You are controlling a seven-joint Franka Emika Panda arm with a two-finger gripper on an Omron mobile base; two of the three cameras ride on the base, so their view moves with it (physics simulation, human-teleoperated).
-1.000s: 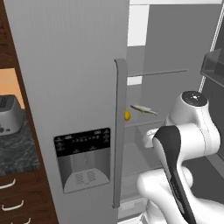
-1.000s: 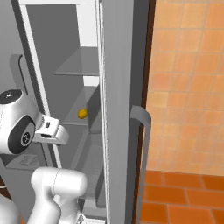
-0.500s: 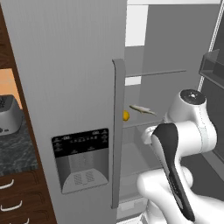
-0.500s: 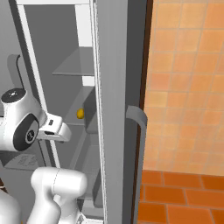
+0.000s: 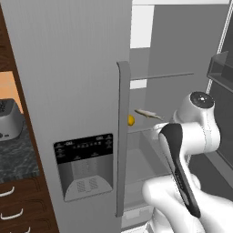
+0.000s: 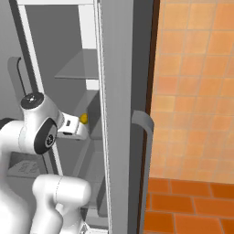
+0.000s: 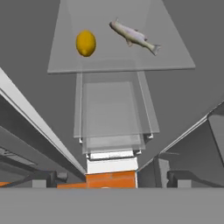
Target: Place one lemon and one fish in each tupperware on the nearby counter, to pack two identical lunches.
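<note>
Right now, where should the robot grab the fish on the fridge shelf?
Probably around the fish's thicker middle, coming from above, with the fingers across its slender body. It lies flat on the glass shelf, apart from the lemon, so there is room on both sides.

Lemon (image 7: 85, 43) and fish (image 7: 134, 36) lie apart on one fridge shelf (image 7: 120, 63).

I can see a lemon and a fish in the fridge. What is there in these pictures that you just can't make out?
- Lemon: left base view, half hidden behind the fridge door handle.
- Fish: left base view, too small for detail; its tail end is close to the arm.
- Lemon in right base view: partly covered by the white hand.
- Toaster: cut off by the left edge.
- Lower fridge drawers: hand view, contents unclear through the clear fronts.
</note>
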